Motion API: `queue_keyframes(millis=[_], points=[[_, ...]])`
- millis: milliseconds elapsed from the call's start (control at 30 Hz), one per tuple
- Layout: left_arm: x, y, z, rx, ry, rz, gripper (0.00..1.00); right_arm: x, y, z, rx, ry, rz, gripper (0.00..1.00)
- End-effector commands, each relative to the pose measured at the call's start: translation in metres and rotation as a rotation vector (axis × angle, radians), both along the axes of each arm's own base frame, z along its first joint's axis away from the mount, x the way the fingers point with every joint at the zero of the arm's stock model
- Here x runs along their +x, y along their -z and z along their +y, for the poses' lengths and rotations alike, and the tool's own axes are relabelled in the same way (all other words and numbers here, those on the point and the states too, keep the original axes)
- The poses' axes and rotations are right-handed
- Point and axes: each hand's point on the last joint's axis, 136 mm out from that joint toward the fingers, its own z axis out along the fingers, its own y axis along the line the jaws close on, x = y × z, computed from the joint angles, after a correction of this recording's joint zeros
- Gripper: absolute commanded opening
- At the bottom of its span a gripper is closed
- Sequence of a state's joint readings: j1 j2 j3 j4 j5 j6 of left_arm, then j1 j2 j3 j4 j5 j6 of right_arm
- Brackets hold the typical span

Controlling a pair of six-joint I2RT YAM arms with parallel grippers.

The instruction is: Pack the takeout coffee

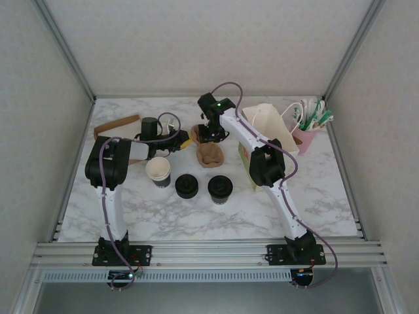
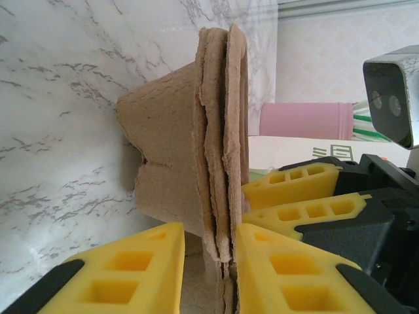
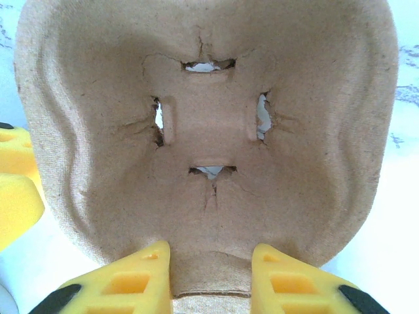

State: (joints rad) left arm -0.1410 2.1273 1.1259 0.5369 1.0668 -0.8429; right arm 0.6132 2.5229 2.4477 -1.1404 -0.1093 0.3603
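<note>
White-walled booth, marbled desk (image 1: 314, 196). Notes from my remote seat.

Right hand (image 3: 211, 252): fingers closed on the near rim of a brown pulp cup carrier (image 3: 209, 131), whose cross-slotted well faces its wrist camera.

Left hand (image 2: 209, 229): fingers straddle the layered edge of the carrier from the side. One pad touches and a sliver shows by the other, so I cannot tell whether it pinches. From above, both hands meet at the carrier's far end, mid-desk.

Outward: the takeout coffee (image 1: 220, 189), as I read it, stands on the desk nearer the arm bases than the carrier, apart from both hands. It is upright, with its long axis vertical. The right hand looks slightly nearer to me.

Look: small, black, round black lid on top.

Just left of it sits a similar black round item (image 1: 186, 186). Further left is an unlidded cup (image 1: 158, 170) with a cream inside.

The paper bag (image 1: 268, 124) stands open, far right of the hands, with a pink holder (image 1: 305, 137) beyond it.
</note>
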Motion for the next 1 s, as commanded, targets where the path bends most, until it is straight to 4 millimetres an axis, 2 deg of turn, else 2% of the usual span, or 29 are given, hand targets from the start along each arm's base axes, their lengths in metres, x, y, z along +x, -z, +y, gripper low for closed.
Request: queue_keyframes(millis=[0,567,967], points=[[0.0043,-0.0038,-0.0042,-0.016,0.022,-0.025,0.25,-0.0007,-0.0275,0.0006,0.041,0.010,-0.028,0.27],[0.0033,0.0032,-0.0044,-0.016,0.018,-0.010,0.24,-0.0014,-0.0347,0.0051,0.073,0.009,-0.028,0.27],[0.0042,0.0055,-0.0048,-0.017,0.016,-0.008,0.28,-0.0043,-0.0348,0.0085,0.095,0.003,-0.012,0.26]])
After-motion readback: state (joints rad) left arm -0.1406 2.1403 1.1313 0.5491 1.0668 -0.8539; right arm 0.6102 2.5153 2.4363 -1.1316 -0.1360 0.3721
